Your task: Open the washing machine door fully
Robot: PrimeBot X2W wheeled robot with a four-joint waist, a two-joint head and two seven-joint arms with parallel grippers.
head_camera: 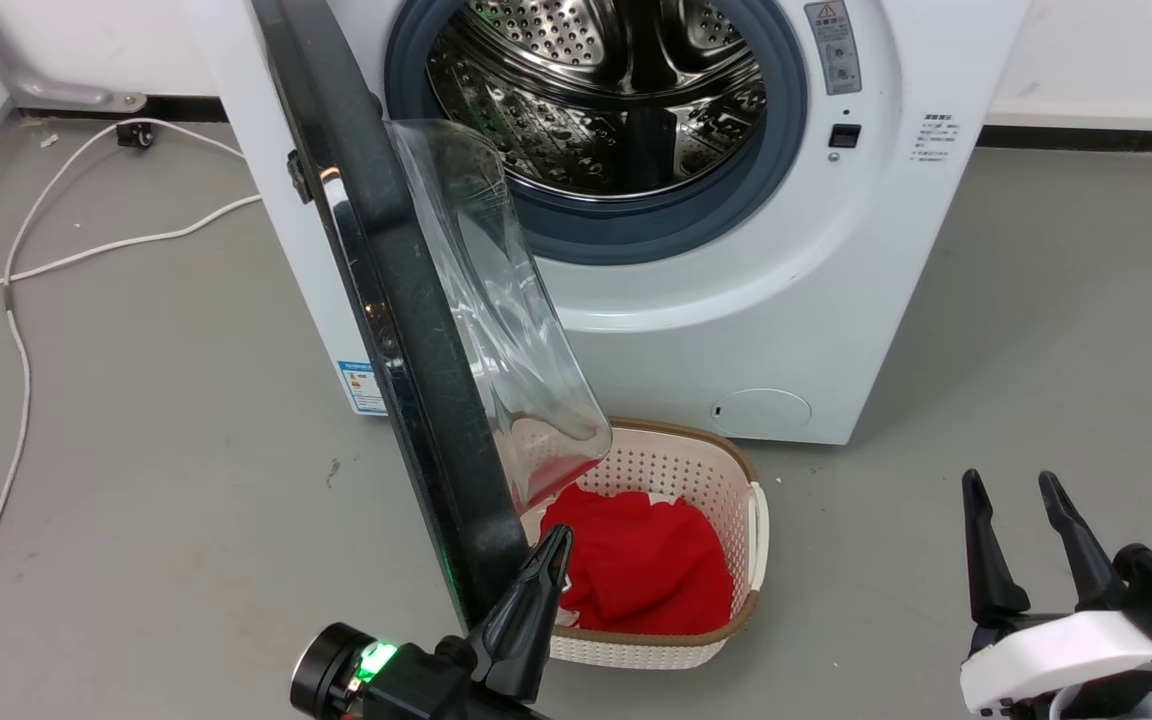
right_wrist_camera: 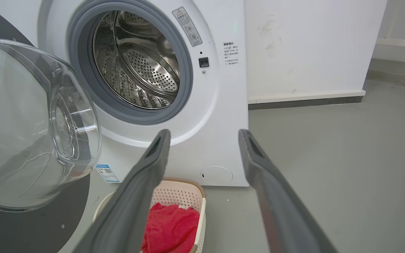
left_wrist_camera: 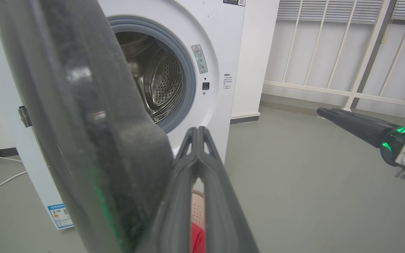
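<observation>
The white washing machine (head_camera: 786,300) stands with its steel drum (head_camera: 596,90) exposed. The washing machine door (head_camera: 406,330), a black disc with a clear glass bowl (head_camera: 496,320), hangs on its left hinge and sticks out toward me, edge-on. My left gripper (head_camera: 558,540) is shut and holds nothing. Its tip lies close against the inner side of the door's lower rim. In the left wrist view the door (left_wrist_camera: 76,123) looms just left of the shut left gripper (left_wrist_camera: 197,129). My right gripper (head_camera: 1011,485) is open at the lower right, clear of the door (right_wrist_camera: 23,123).
A cream perforated basket (head_camera: 736,480) with red cloth (head_camera: 646,565) sits on the floor in front of the machine, under the door's glass bowl. A white cable (head_camera: 26,260) trails over the grey floor to the left. White railings (left_wrist_camera: 346,52) stand off to the right.
</observation>
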